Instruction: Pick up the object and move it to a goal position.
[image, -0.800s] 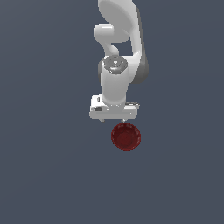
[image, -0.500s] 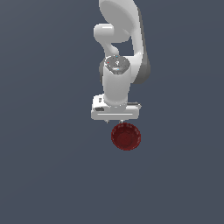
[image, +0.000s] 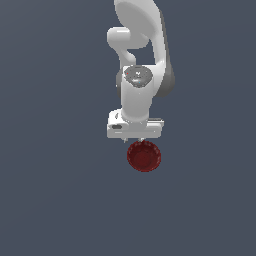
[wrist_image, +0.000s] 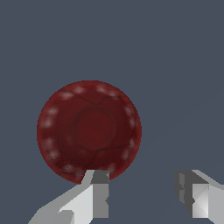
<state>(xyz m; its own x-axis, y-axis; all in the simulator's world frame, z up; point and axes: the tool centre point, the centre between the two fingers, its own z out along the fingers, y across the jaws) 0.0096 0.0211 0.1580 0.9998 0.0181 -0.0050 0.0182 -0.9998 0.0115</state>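
Observation:
The object is a small dark red round bowl (image: 144, 156) lying on the flat grey surface, its faintly textured inside facing up (wrist_image: 89, 130). My white gripper (image: 141, 140) hangs just above the bowl's far rim in the exterior view. In the wrist view the gripper (wrist_image: 142, 194) is open and holds nothing. One fingertip (wrist_image: 99, 192) overlaps the bowl's edge, and the other fingertip (wrist_image: 190, 192) stands off to the side over bare surface. The gap between the fingers is offset from the bowl's middle.
The white arm (image: 137, 55) rises behind the gripper. A plain dark grey surface (image: 60, 190) surrounds the bowl, and no other objects show.
The gripper has shifted slightly toward the exterior view's right above the bowl. The bowl has stayed in place.

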